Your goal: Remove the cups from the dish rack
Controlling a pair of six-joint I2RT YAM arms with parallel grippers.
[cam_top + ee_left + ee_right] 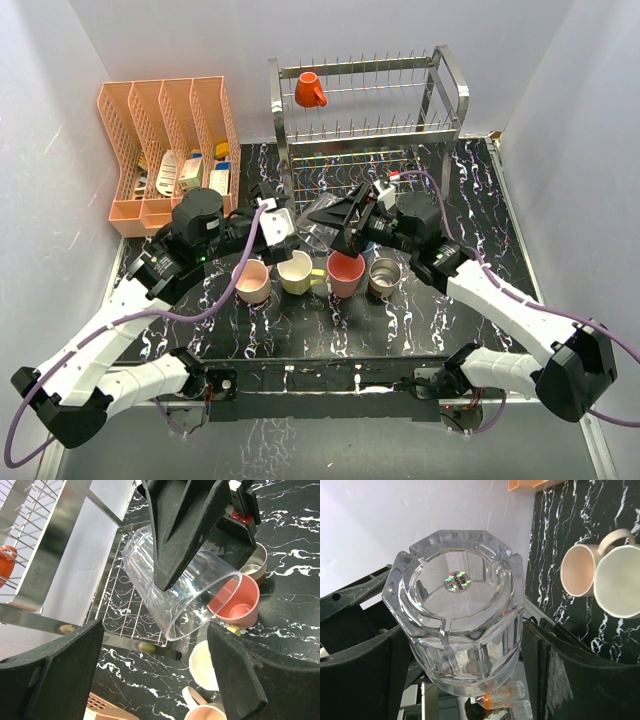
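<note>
Right claw (465, 670) clamps the clear glass (185, 600), which is tilted and empty. Left claw (155, 680) stands wide and empty, with the glass just ahead of it. Below the right claw stand the salmon-red cup (345, 272) and the steel cup (384, 277), both empty. The small orange mug (309, 91) sits on the dish rack (370, 147), well beyond both claws.

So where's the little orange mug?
In the top view, the small orange mug sits on the dish rack's upper tier, at its left end, right of the peach organizer.

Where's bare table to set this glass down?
Bare table in front of the row from pink mug to steel cup; also the right back corner beside the dish rack. Crowded: between rack and cups, where the right gripper holds the clear glass.
</note>
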